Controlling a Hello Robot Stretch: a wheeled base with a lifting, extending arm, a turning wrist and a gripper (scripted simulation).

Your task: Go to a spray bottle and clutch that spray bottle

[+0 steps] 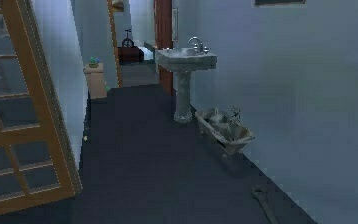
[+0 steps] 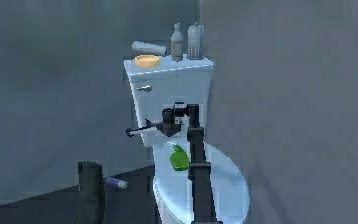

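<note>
Locating the green spray bottle [image 2: 177,156] on the toilet lid [image 2: 227,182], lying tilted, just left of the arm [image 2: 199,178] and below the claw [image 2: 139,128]. Reading the claw as pointing toward the arm side view's left, in front of the tank [image 2: 177,90]. Not being able to tell its spread, nor whether it holds anything, with the bottle resting on a surface so near it.

Noting, farther out on the tank top, an orange dish [image 2: 146,61], a grey roll [image 2: 147,46] on its side and two pale bottles [image 2: 195,40] standing upright. Noting a dark bin [image 2: 88,190] on the floor left of the toilet. Registering, in the forward view, a pedestal sink [image 1: 186,60], a small clawfoot bathtub against the wall and a glazed door [image 1: 22,110] at the left.

Judging the approach as not yet done and the grasp step as still to come. Judging the next move as calling for lowering the arm, bringing the claw onto the bottle's body, and setting the fingers across it before lifting clear of the lid.
</note>
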